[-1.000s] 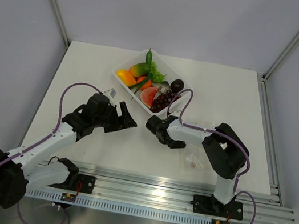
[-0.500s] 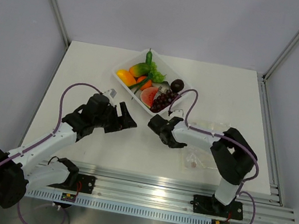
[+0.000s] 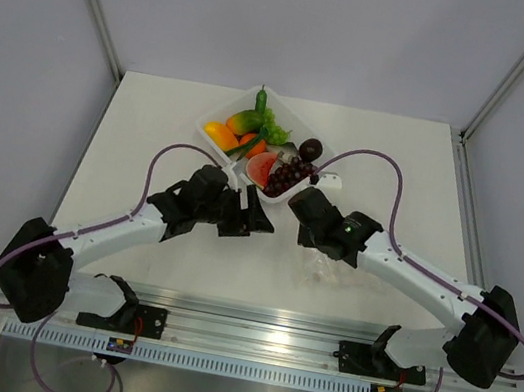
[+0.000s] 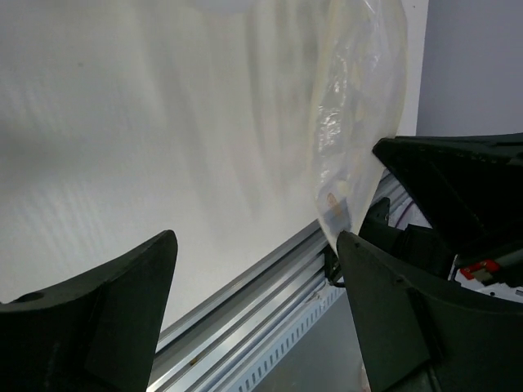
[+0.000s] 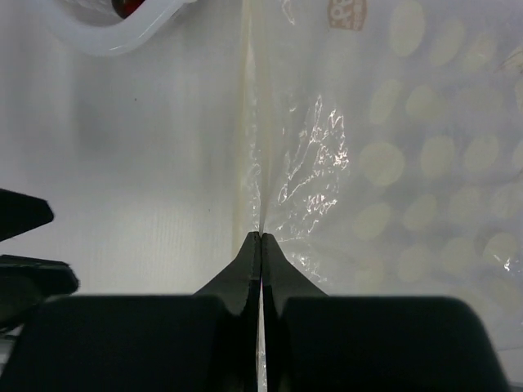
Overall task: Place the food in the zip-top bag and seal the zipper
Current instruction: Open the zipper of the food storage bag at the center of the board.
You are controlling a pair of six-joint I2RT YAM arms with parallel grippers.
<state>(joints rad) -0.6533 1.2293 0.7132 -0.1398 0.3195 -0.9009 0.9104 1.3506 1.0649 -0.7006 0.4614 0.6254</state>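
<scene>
We see our left pincer spread wide. It has swung rightward since a second ago and now sits just in front of the white tray, near its closest corner and over the tabletop. The food lies in the tray as before, none of it bagged. Our right arm has stretched out from its folded pose. The right pincer has closed and is pressed together, pinching an edge of the zip-top bag. The bag has been drawn toward the tray and sits crinkled just right of that near corner.
</scene>
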